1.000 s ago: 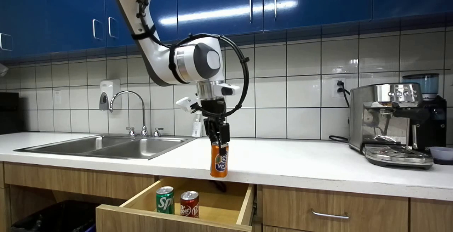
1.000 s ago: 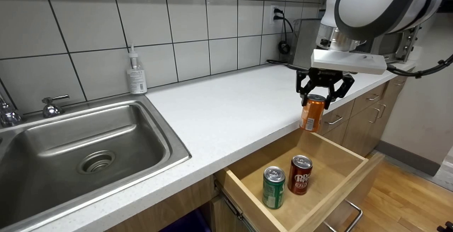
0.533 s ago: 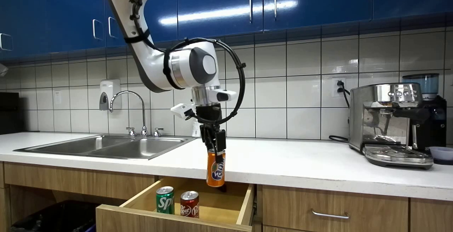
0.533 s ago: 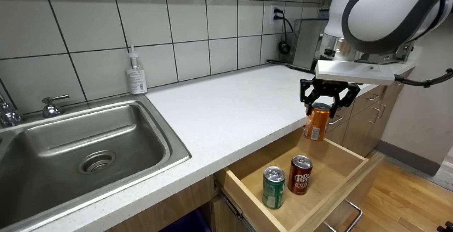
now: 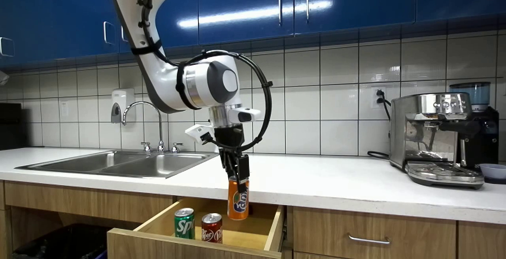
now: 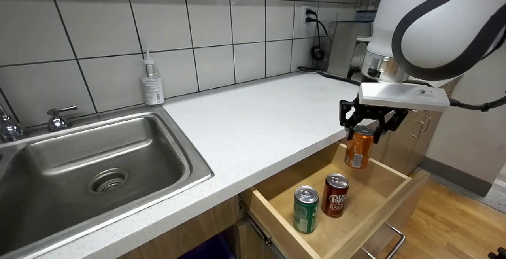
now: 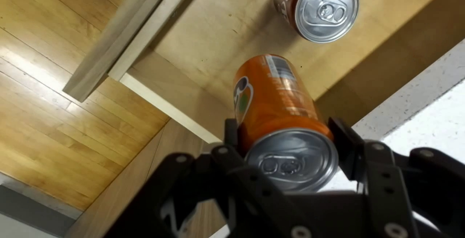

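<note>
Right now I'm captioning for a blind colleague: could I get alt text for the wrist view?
A black tool grips an orange Fanta can near its top, over an open wooden drawer. In the drawer stands a Dr Pepper can; wooden floorboards show at left.

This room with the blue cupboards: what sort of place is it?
Most likely a kitchen or break room, though whether in a home, office or lab I can't tell. In an exterior view, the steel double sink, the espresso machine and the blue wall cupboards show it.
</note>
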Available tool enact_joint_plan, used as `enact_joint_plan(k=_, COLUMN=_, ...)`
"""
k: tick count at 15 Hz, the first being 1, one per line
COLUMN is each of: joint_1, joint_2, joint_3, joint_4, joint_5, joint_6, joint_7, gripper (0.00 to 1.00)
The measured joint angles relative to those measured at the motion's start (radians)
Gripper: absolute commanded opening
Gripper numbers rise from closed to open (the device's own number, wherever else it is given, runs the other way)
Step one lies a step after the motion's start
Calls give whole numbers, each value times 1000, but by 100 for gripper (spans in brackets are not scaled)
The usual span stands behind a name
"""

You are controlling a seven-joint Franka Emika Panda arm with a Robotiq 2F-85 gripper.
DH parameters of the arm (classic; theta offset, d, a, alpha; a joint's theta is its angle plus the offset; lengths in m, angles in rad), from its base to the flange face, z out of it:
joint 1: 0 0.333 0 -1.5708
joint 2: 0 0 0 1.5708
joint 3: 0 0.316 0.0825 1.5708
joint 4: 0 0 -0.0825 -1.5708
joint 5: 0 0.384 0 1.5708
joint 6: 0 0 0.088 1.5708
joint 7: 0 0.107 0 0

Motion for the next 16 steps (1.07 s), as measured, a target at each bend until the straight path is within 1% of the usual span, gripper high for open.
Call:
enact_joint_plan(k=7, joint_1=-1, joint_2=13, joint_3=-4, joint_4=-27, joint_5=-6, joint_6=45, joint_7=6, gripper=38)
enact_joint_plan(k=16, joint_1=-1, joint_2=82, joint_3=-18, joint_4=-27, joint_5=-9, joint_6=138, joint_7=13, gripper=38)
